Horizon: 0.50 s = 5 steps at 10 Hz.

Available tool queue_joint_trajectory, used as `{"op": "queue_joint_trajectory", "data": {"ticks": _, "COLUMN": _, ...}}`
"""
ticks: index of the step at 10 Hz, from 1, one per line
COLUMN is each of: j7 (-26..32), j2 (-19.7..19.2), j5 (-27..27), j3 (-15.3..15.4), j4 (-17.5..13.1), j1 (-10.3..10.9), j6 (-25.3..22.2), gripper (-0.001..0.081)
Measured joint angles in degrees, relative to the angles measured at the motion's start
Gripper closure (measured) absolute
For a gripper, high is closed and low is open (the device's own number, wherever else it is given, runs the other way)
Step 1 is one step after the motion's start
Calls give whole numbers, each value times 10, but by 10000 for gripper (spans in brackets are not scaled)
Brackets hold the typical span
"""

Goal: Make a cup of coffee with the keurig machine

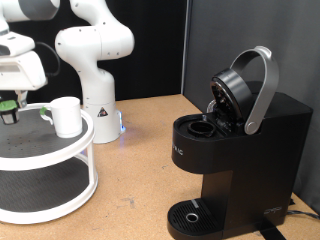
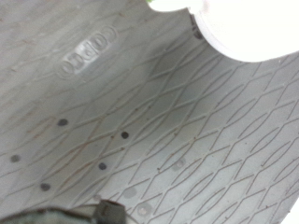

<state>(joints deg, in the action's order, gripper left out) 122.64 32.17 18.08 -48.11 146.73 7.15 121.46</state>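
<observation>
Exterior view: the boxy matte black keurig machine (image 1: 235,150) stands on the counter (image 1: 140,150) with its lid raised, so I judge it ready for a pod. The small white cylindrical cup (image 1: 66,115) waits on the round white two-tier stand (image 1: 50,160), well apart from the machine. My gripper (image 1: 10,105) hangs just beside the cup.

Wrist view: grey diamond-patterned mat (image 2: 140,121), the cup's white edge; I cannot tell how the fingers stand.

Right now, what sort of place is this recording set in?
Probably a robotics lab bench, not a kitchen: a white robot arm bolted to a plain wooden table, a keurig machine with lid open, and a cup on a round stand.
</observation>
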Motion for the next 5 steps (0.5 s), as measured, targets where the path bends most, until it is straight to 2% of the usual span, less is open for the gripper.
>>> {"op": "queue_joint_trajectory", "data": {"ticks": 2, "j7": -1, "j2": 7, "j5": 4, "j3": 6, "j4": -4, "j1": -3, "j6": -14, "gripper": 335}}
{"op": "queue_joint_trajectory", "data": {"ticks": 4, "j7": -4, "j2": 8, "j5": -53, "j3": -5, "j4": -3, "j1": 1, "j6": -14, "gripper": 335}}
{"op": "queue_joint_trajectory", "data": {"ticks": 5, "j7": -7, "j2": 10, "j5": -80, "j3": -9, "j4": -4, "j1": 2, "j6": -31, "gripper": 335}}
